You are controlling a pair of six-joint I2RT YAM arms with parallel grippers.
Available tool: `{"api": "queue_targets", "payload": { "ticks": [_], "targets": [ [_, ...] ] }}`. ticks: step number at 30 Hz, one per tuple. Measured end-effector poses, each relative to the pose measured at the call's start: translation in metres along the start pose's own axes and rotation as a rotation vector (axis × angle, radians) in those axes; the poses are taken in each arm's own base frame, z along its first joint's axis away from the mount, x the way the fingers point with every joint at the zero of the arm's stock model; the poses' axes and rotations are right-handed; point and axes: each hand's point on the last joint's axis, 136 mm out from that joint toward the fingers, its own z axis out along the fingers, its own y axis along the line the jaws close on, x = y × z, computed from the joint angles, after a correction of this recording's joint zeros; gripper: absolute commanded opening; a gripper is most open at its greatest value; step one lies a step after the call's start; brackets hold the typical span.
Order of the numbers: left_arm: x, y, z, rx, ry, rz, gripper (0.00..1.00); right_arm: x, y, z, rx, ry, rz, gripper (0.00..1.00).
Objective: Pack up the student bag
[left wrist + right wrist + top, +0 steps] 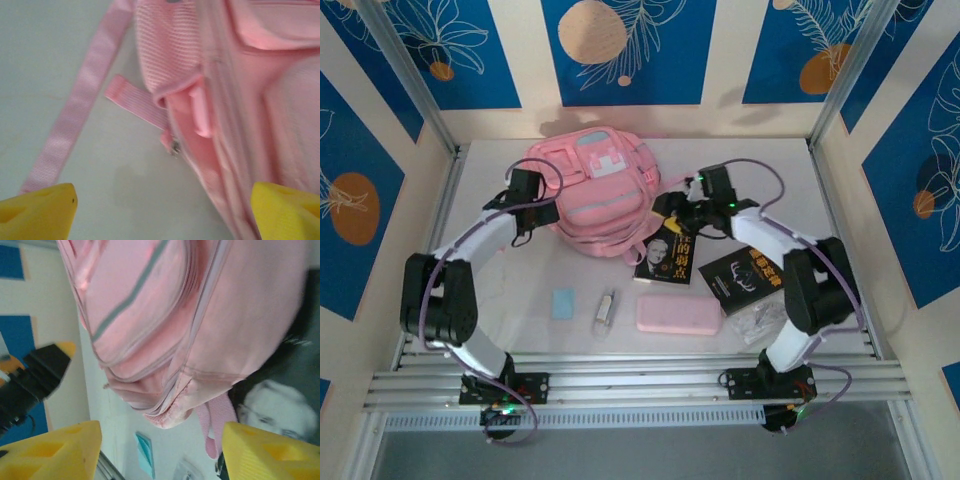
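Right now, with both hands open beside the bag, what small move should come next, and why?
Probably ease the left hand forward and close it on the zipper pull of the student bag. The hand stands open with the pull just ahead, and the pencil case and a book lie outside, so the bag likely needs opening first.

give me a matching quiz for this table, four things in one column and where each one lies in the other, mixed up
Things:
1 student bag
2 small blue block
3 black book
4 flat pink case

Places:
A front row, left end
B furthest back of the four
C furthest right of the four
D front row, on the near side of the face-cover book

Pairs: 1-B, 2-A, 3-C, 4-D
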Motion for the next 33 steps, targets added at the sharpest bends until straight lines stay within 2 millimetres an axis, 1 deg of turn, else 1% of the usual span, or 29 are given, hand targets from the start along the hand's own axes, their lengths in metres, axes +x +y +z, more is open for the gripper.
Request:
{"api": "queue_targets", "payload": {
  "ticks": [2, 4, 6, 7, 8, 10, 11, 13, 17, 20, 23, 26, 30, 33],
  "targets": [
    [0.004, -0.015, -0.013, 0.068, -0.008, -0.013, 0.9, -0.01, -0.009, -0.022, 0.019, -0.044, -0.006, 0.66],
    [0.009, -0.033, -0.026, 0.145, -0.009, -0.024, 0.9, -0.014, -0.024, -0.035, 0.054, -0.066, 0.0, 0.66],
    [0.013, -0.052, -0.037, 0.224, -0.011, -0.039, 0.91, -0.013, -0.046, -0.042, 0.099, -0.068, 0.023, 0.64],
    [0.017, -0.064, -0.042, 0.272, -0.008, -0.051, 0.9, -0.011, -0.06, -0.044, 0.13, -0.065, 0.039, 0.63],
    [0.021, -0.076, -0.047, 0.315, -0.003, -0.065, 0.9, -0.006, -0.073, -0.045, 0.158, -0.057, 0.054, 0.6],
    [0.031, -0.099, -0.054, 0.398, 0.011, -0.088, 0.9, 0.007, -0.093, -0.044, 0.203, -0.028, 0.077, 0.56],
    [0.038, -0.113, -0.056, 0.44, 0.025, -0.099, 0.9, 0.014, -0.1, -0.042, 0.217, -0.01, 0.085, 0.53],
    [0.053, -0.14, -0.062, 0.522, 0.056, -0.117, 0.89, 0.026, -0.11, -0.035, 0.237, 0.025, 0.092, 0.49],
    [0.086, -0.197, -0.067, 0.67, 0.148, -0.145, 0.88, 0.04, -0.118, -0.02, 0.262, 0.078, 0.09, 0.49],
    [0.114, -0.226, -0.067, 0.729, 0.228, -0.146, 0.88, 0.047, -0.123, -0.011, 0.283, 0.1, 0.082, 0.49],
    [0.133, -0.246, -0.069, 0.766, 0.285, -0.14, 0.88, 0.05, -0.126, -0.006, 0.302, 0.104, 0.067, 0.51],
    [0.141, -0.256, -0.07, 0.794, 0.306, -0.139, 0.88, 0.048, -0.128, -0.004, 0.312, 0.098, 0.057, 0.51],
    [0.143, -0.256, -0.064, 0.79, 0.308, -0.139, 0.88, 0.049, -0.128, 0.0, 0.307, 0.099, 0.048, 0.45],
    [0.138, -0.252, -0.059, 0.777, 0.289, -0.132, 0.89, 0.051, -0.122, 0.004, 0.296, 0.102, 0.027, 0.39]
  ]
}}
